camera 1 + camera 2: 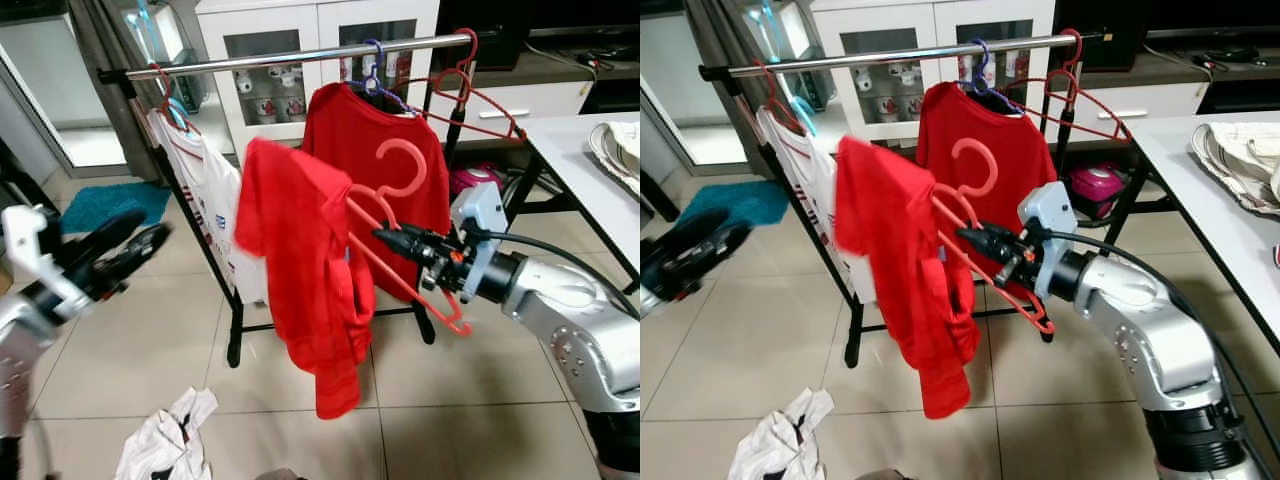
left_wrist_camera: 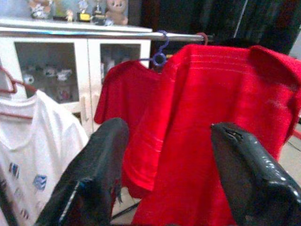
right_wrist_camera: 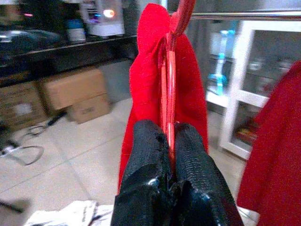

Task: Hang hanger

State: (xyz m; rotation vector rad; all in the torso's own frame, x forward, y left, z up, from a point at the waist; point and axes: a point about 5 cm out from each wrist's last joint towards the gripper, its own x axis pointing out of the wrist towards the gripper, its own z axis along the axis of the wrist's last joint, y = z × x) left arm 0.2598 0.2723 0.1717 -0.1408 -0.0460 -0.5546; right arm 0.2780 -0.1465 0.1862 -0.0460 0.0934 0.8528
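The right gripper [image 1: 392, 236] is out in front of the clothes rack, its black fingers [image 3: 149, 155] pinched tight on the upper bar of a red hanger [image 1: 398, 222], and a red shirt [image 1: 300, 285] droops off the left end of that hanger in a heavy bunch. The hook curls upward, well below the rail [image 1: 300, 58] and nearer to the robot than it, so I'd call this the carry-and-lift step: the load is in hand, the hanging itself not yet done.

On the rail there's a white shirt [image 1: 205, 200] at the left, a darker red shirt [image 1: 400, 150] on a blue hanger [image 1: 372, 70] right of middle, and a bare red hanger [image 1: 470, 95] at the far right end. Between white and red there's an open stretch of bar (the likeliest landing spot, I'd judge).

The left gripper [image 1: 110, 258] sits low on the left, fingers spread wide with nothing between them, pointed toward the garments.

What's next? The hook has to rise above the rail, travel farther out, then drop over it. The hanger is tilted and the shirt's weight pulls to one side, so the wrist will probably need to level it first, or the hook could glance off.

A crumpled white cloth [image 1: 165, 435] lies on the floor tiles near the robot, and a counter [image 1: 580, 170] stands at the right.
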